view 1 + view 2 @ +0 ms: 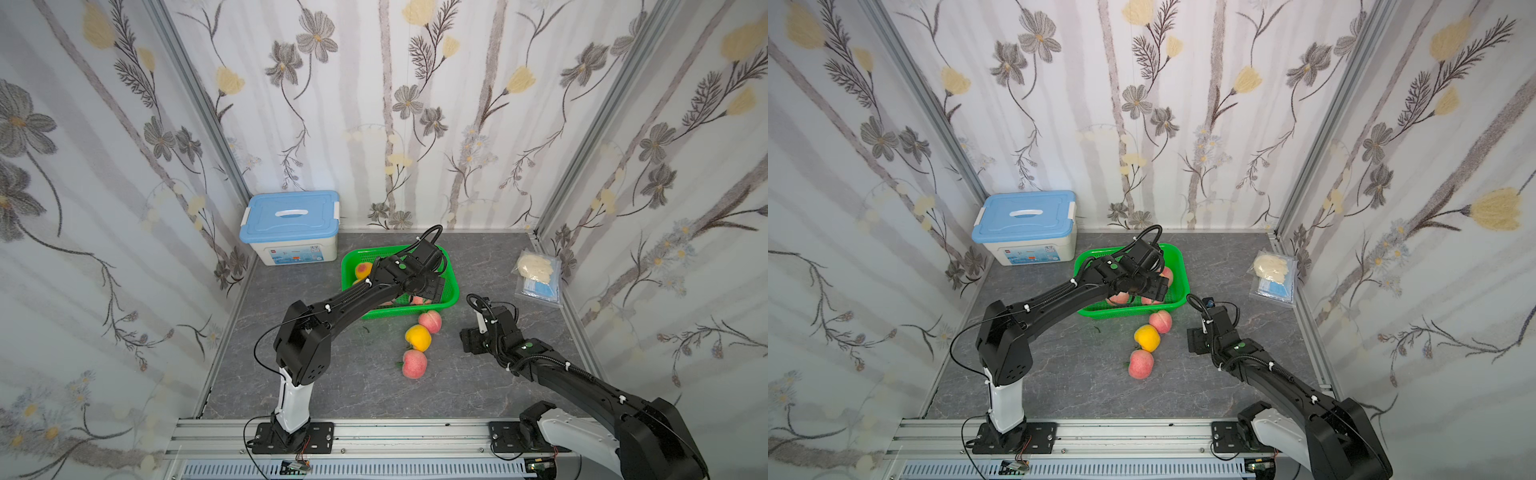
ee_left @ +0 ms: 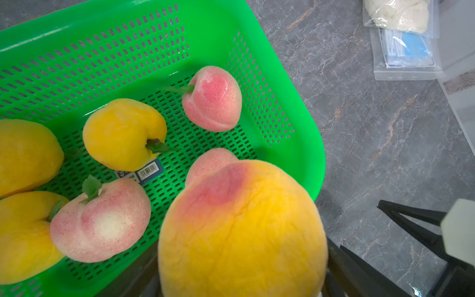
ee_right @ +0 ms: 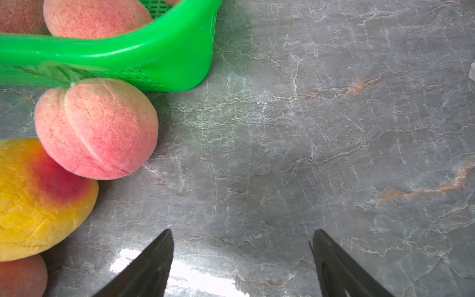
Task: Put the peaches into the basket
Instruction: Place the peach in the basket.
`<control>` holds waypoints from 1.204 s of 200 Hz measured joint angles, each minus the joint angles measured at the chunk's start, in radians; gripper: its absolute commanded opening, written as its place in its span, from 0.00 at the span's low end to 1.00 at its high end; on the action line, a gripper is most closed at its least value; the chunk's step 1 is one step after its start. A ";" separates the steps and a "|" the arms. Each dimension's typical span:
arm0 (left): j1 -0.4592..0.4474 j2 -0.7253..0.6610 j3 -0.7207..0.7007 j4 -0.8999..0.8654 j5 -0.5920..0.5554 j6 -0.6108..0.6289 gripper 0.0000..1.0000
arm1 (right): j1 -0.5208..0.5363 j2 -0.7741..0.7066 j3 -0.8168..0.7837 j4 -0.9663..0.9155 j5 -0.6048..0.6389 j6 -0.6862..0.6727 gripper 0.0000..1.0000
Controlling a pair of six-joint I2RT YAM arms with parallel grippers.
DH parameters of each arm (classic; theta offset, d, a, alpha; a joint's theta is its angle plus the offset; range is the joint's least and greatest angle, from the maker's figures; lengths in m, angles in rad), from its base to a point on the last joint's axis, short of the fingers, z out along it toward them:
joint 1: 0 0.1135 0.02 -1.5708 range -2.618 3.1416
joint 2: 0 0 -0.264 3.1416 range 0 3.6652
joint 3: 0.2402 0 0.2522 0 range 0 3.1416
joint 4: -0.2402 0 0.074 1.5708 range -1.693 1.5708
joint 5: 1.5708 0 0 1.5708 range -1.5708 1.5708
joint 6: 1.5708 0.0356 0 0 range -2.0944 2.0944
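While three peaches (image 1: pixel 1147 337) wait low in the middle of a top view, the right gripper (image 3: pixel 243 231) hangs just to their right. Its jaws are spread and empty over bare table (image 1: pixel 332 386), probably parked there to keep out of the other arm's way. The nearest pink peach (image 1: pixel 414 363), the yellow peach (image 1: pixel 418 337) and the far pink peach (image 1: pixel 430 321) form a short line running up toward the basket (image 2: pixel 309 159). The far pink peach sits just beside the basket's front wall, so jaws coming down on it have little room on that side. The side toward the right gripper is open.

Farther up the frame, the left gripper (image 1: pixel 432 286) reaches over the basket's lower right corner. Its jaws are closed around a blushed peach (image 2: pixel 241 231) held above the rim, seemingly for a drop. Six peaches (image 2: pixel 123 133) already lie inside, crowding the left of the wrist view, and bare mesh floor shows between them near the centre.

Beyond, a storage box (image 1: pixel 291 226) stands at the basket's upper left. A plastic bag (image 1: pixel 538 274) lies well apart at the right, and neither blocks an arm.
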 measured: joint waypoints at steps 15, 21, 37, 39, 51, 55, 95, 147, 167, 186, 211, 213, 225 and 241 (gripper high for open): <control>0.021 0.032 0.037 -0.008 0.003 0.006 0.86 | 0.000 0.000 0.000 0.000 0.000 0.000 0.85; 0.029 0.044 0.052 -0.015 0.003 0.007 0.86 | 0.000 0.000 0.000 0.000 0.000 0.000 0.85; 0.054 0.077 0.086 -0.031 0.004 0.014 0.86 | 0.000 0.001 0.000 0.000 0.000 0.000 0.85; 0.057 0.080 0.090 -0.032 0.004 0.016 0.86 | 0.000 0.002 0.000 0.000 0.000 0.000 0.85; 0.072 0.106 0.118 -0.048 0.011 0.028 0.86 | 0.001 0.003 0.000 0.000 0.000 0.000 0.85; 0.077 0.115 0.128 -0.051 0.014 0.030 0.86 | 0.001 0.004 0.000 0.000 0.000 0.000 0.85; 0.112 0.217 0.255 -0.086 0.056 0.043 0.86 | 0.005 0.004 0.000 0.000 0.000 0.000 0.85; 0.132 0.328 0.404 -0.138 0.083 0.047 0.88 | 0.008 0.009 0.002 0.000 0.000 0.000 0.85; 0.138 0.357 0.445 -0.156 0.085 0.050 0.89 | 0.008 0.009 0.002 0.000 0.000 0.000 0.86; 0.147 0.383 0.475 -0.170 0.086 0.051 0.89 | 0.010 0.009 0.003 0.000 0.000 0.000 0.85; 0.163 0.422 0.517 -0.179 0.085 0.050 0.89 | 0.011 0.009 0.003 0.000 0.000 0.000 0.86; 0.164 0.424 0.519 -0.180 0.085 0.050 0.89 | 0.011 0.009 0.003 0.000 0.000 0.000 0.85; 0.168 0.431 0.525 -0.186 0.081 0.050 0.89 | 0.011 0.009 0.003 0.000 0.000 0.000 0.86; 0.167 0.431 0.526 -0.198 0.079 0.050 0.89 | 0.011 0.009 0.003 0.000 0.000 0.000 0.85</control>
